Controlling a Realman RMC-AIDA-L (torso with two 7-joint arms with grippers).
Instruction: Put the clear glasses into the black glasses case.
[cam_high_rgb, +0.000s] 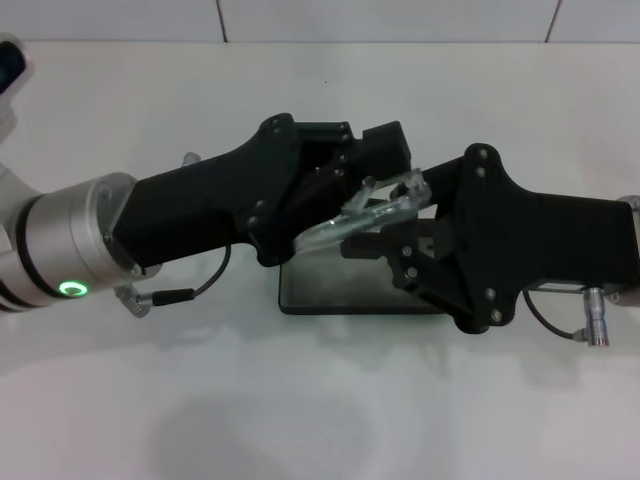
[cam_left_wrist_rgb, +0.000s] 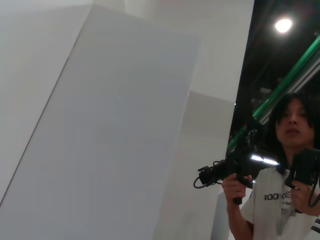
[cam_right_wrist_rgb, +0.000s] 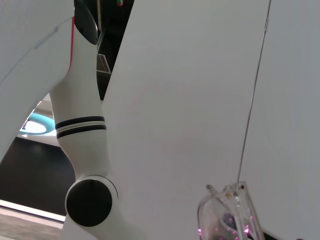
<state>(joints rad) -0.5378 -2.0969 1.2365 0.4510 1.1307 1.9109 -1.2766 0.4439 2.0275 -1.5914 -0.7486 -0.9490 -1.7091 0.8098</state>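
Both arms meet over the middle of the white counter (cam_high_rgb: 320, 400), above the black glasses case (cam_high_rgb: 345, 290), which lies open with its grey lining up, nearer the front edge than the back wall. The clear glasses (cam_high_rgb: 362, 213) hang tilted in the air high above the case, not yet inside it. The left gripper (cam_high_rgb: 352, 192) reaches in from the left side and its fingers are clenched on the glasses near the lens. The right gripper (cam_high_rgb: 405, 232) comes in from the right side and meets the other end of the frame (whether its fingers are clamped or released, I cannot tell). In the right wrist view a clear piece of the glasses (cam_right_wrist_rgb: 230, 212) shows against a white panel.
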